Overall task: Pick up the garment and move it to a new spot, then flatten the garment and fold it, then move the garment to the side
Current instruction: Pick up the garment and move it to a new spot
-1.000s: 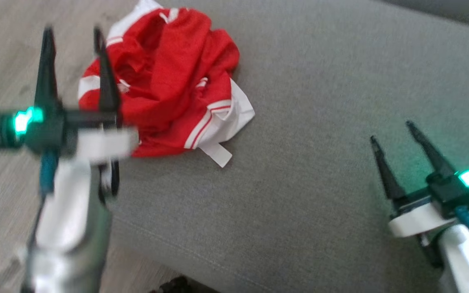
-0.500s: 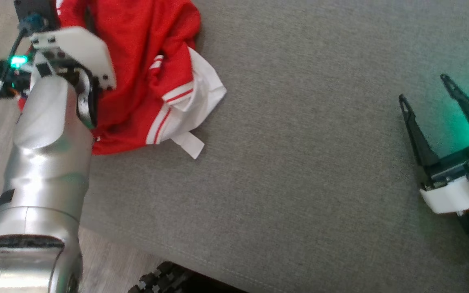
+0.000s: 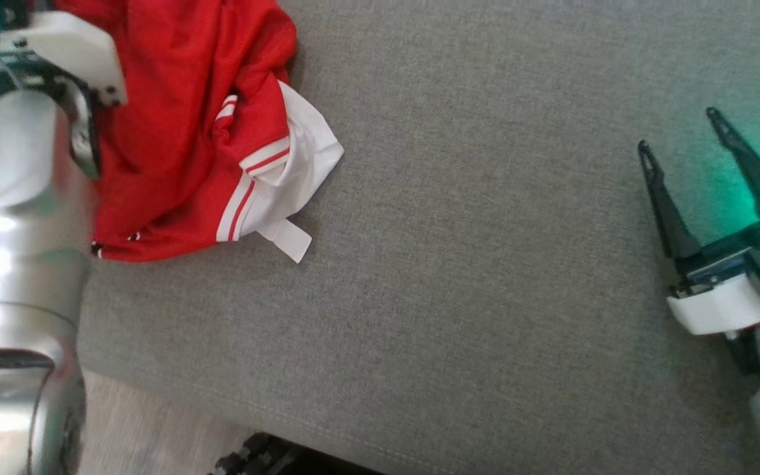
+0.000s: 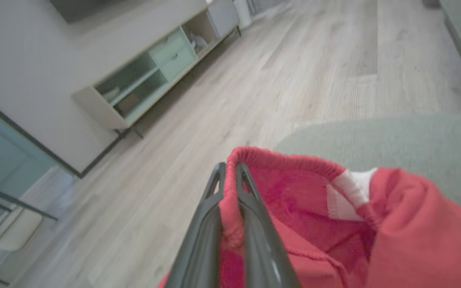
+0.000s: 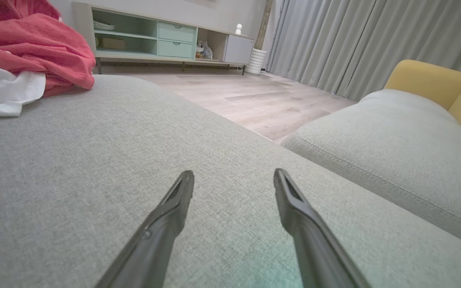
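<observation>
**Grab's on, lift comes next**

The left claw is clenched right down on the garment. Its two dark fingers sit nearly parallel, with a ridge of the red elastic hem squeezed up between them. In the left wrist view it looks like a thin pinch at the edge rather than a fat handful. The right claw is released, fingers spread wide and holding nothing. It sits low over the bare grey cushion, well apart from the cloth, and I can't tell if the tips touch.

The garment is a crumpled red heap with white panels and striped trim. It sits at the left end of the cushion, near where that gives way to the wood floor. A white flap with a small strip on it pokes out toward the middle.

So I'd say we're at the very first step, picking it up to move it to a new spot. Nothing is flattened or folded yet. The next move, as I read it, is a lift with the left arm, high enough that the heap peels off the cushion. After that it's a carry toward the open middle, where there's plenty of room. My worry is that a hem pinch this thin could slip once the whole weight hangs off it. The bundle will probably unroll and dangle too, so slow and steady
</observation>
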You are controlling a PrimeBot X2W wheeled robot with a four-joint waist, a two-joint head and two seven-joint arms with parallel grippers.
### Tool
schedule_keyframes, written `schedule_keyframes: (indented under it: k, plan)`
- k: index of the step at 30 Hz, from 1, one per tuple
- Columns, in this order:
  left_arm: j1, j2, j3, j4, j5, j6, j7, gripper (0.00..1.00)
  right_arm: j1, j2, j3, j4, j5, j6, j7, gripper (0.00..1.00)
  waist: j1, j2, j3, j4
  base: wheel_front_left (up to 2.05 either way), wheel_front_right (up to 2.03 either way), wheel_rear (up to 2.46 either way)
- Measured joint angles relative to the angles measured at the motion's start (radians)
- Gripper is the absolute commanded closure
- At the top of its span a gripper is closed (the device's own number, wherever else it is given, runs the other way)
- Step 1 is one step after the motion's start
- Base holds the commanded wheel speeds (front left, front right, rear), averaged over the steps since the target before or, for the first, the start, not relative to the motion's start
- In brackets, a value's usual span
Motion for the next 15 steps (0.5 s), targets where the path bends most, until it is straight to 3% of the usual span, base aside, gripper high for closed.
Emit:
schedule_keyframes:
  k: [7,15]
  plan:
    - [-0.075,0.044,-0.068,-0.076,0.059,-0.017,-0.090,1.00,0.001,0.088,0.023,0.048,0.007,0.000,0.002,0.00,0.0000,0.0000,-0.090,-0.030,0.00,0.00,0.00]
    - [-0.173,0.063,-0.158,-0.244,0.110,-0.096,-0.096,1.00,0.006,0.190,0.019,0.072,0.009,0.000,0.002,0.00,-0.0002,0.0000,-0.192,-0.108,0.00,0.00,0.00]
